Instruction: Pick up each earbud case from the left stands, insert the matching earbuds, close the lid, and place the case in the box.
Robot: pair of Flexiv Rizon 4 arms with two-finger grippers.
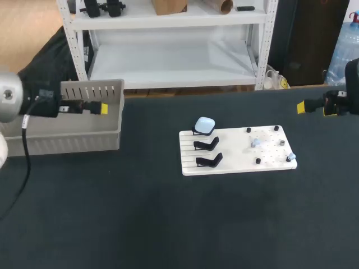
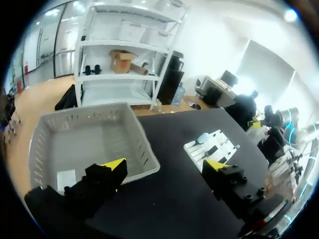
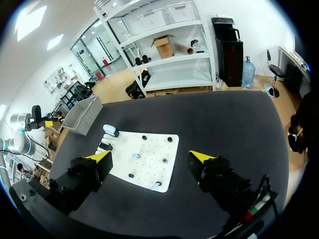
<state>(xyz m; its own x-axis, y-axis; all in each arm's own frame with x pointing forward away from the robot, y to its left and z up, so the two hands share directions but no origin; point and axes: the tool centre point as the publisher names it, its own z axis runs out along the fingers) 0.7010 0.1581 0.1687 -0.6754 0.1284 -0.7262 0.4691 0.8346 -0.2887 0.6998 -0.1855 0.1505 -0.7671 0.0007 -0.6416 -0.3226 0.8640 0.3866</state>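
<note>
Table (image 1: pixel 140 224): black, matt, cloth-like weave, no glare. Box (image 1: pixel 73 141): grey plastic, matt, slotted walls. Board (image 1: pixel 238 158): white plastic, smooth, slight sheen, ribbed on the stand side. Stands (image 1: pixel 208 161): black plastic, semi-gloss. Earbud case (image 1: pixel 205 124): pale bluish-white plastic, smooth, glossy. Earbuds (image 1: pixel 255 142): tiny, probably glossy plastic. Left gripper (image 2: pixel 165 165) fingers (image 2: pixel 99 181): black, matt, hard; tips yellow, matt. Left arm joint (image 1: pixel 8 95): silver, satin finish.
</note>
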